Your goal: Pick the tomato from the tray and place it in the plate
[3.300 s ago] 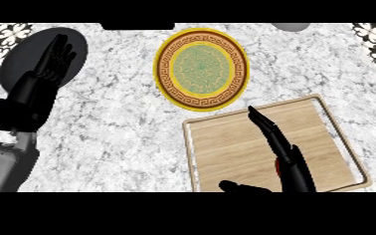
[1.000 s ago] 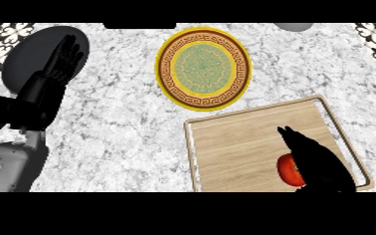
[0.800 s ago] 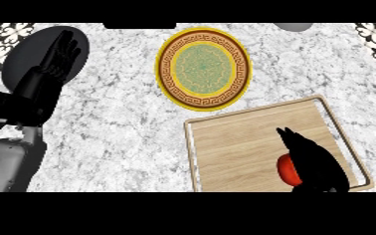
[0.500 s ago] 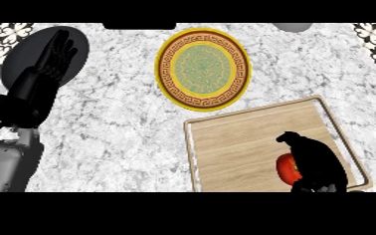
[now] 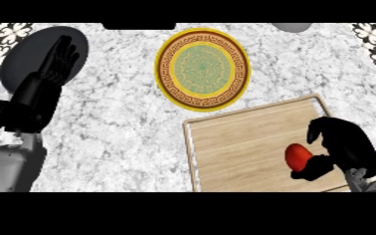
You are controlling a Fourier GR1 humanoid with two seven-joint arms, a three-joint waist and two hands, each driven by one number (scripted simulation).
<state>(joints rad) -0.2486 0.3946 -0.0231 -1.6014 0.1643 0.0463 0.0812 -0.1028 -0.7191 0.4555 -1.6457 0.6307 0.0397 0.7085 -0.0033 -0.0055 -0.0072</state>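
The tomato (image 5: 297, 156) is held above the tray (image 5: 242, 149), toward its right side, with the right hand (image 5: 340, 147) curled around it, fingers clamped on it from above and thumb below. The plate (image 5: 200, 69) sits on the table (image 5: 117, 114) just beyond the tray. The left hand (image 5: 53, 69) rests open, fingers straight, far left of the tray.

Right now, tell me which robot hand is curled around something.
The right robot hand, over the wooden tray, curls around the red tomato. The left robot hand rests open, fingers straight, holding nothing.
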